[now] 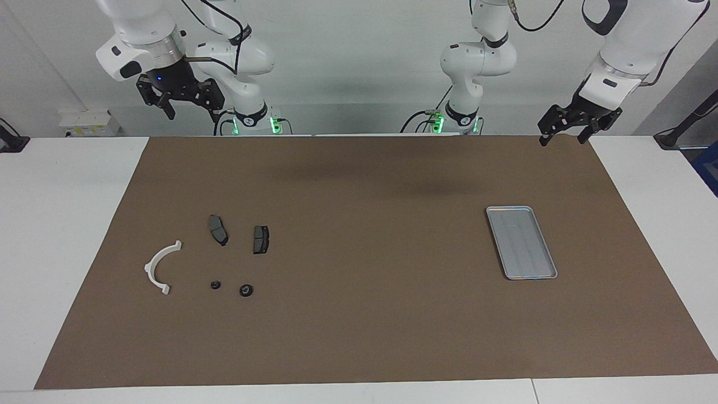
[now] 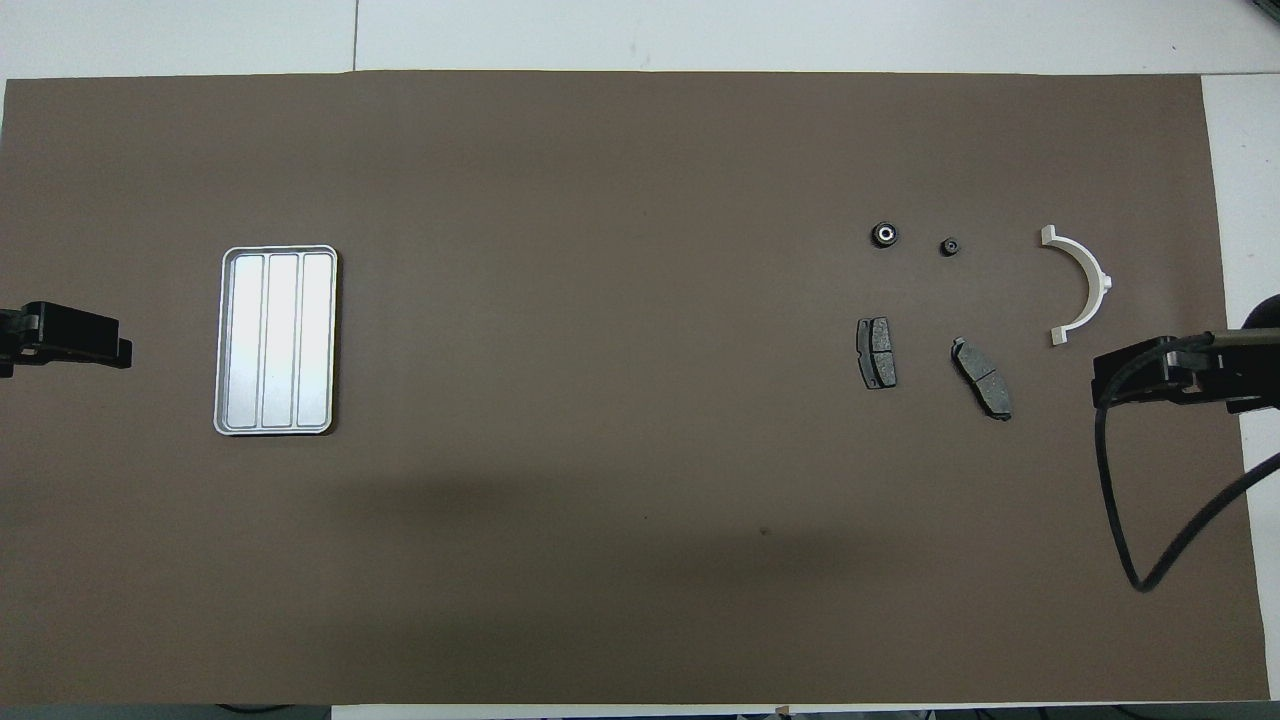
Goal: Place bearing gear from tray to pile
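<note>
Right gripper raised at upper left of facing view, jaws spread wide, holding nothing. Left gripper raised at upper right, jaws likewise spread, empty; arm waiting. Tray, ribbed silver metal with rounded corners, bare, mid-left of overhead view. Pile at mid-right: white plastic half-ring, two dark grey pads, two small black round gears lying on brown mat covering tabletop, well apart from both grippers.
</note>
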Robot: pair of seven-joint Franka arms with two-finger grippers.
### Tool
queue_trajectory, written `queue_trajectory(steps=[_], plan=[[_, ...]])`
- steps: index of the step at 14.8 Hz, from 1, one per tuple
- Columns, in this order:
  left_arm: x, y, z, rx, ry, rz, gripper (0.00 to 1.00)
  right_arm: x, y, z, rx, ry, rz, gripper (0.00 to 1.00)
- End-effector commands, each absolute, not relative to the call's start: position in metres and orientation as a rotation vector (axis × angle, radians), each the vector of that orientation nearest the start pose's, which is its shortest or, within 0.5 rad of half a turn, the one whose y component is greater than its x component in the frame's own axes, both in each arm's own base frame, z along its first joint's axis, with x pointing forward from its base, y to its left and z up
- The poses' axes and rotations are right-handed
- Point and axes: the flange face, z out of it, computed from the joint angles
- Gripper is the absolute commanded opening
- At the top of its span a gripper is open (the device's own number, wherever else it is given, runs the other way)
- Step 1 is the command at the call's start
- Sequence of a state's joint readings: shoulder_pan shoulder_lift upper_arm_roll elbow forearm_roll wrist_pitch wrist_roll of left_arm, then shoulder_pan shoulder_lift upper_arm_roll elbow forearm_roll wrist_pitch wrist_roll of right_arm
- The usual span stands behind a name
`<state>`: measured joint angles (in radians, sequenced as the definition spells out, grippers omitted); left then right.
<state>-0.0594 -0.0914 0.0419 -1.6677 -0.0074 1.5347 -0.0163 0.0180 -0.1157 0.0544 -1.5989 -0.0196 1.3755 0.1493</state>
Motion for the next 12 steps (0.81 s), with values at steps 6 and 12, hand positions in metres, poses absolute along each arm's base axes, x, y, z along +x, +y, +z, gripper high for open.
queue_trajectory(steps=[6, 12], plan=[[0.5144, -0.01, 0.6284, -3.156, 0.013, 0.061, 1.0, 0.5103, 0.0303, 0.6498, -3.158, 0.118, 0.092, 1.0], [0.5144, -0.01, 0.6284, -3.156, 0.013, 0.061, 1.0, 0.5051, 0.0343, 0.6548, -3.16, 0.109, 0.077, 1.0]])
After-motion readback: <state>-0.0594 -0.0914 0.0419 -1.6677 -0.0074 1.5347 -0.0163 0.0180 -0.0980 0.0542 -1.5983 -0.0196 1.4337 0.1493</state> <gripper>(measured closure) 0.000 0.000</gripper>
